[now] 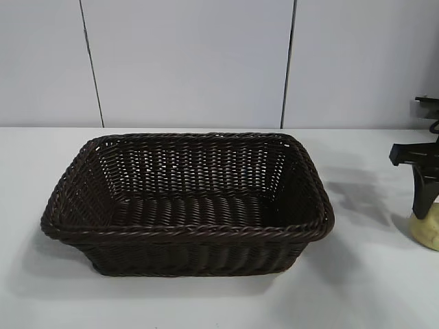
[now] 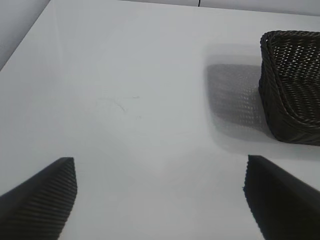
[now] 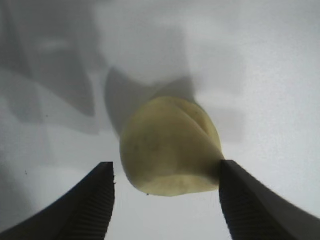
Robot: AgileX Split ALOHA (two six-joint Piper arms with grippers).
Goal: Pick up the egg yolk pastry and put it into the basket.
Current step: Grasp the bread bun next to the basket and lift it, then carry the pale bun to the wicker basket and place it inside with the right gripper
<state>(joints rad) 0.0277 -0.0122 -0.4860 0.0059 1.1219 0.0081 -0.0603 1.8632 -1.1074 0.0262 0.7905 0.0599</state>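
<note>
A plain white table (image 1: 206,301) is carrying two things: a dark woven basket (image 1: 186,233) is sitting near its middle, and a small pale yellow pastry (image 1: 426,230) is lying well apart from it, over by the right edge of the view

- The exterior camera faced the back wall (image 1: 206,62) from a raised, fairly near spot, the basket (image 1: 185,205) filling mid-frame.
- The left wrist camera looked obliquely across the table (image 2: 125,100); it shared that basket, at its right edge.
- The right wrist camera looked straight down, very near the egg yolk pastry (image 3: 170,147), which the exterior view caught at its lower right edge.
</note>
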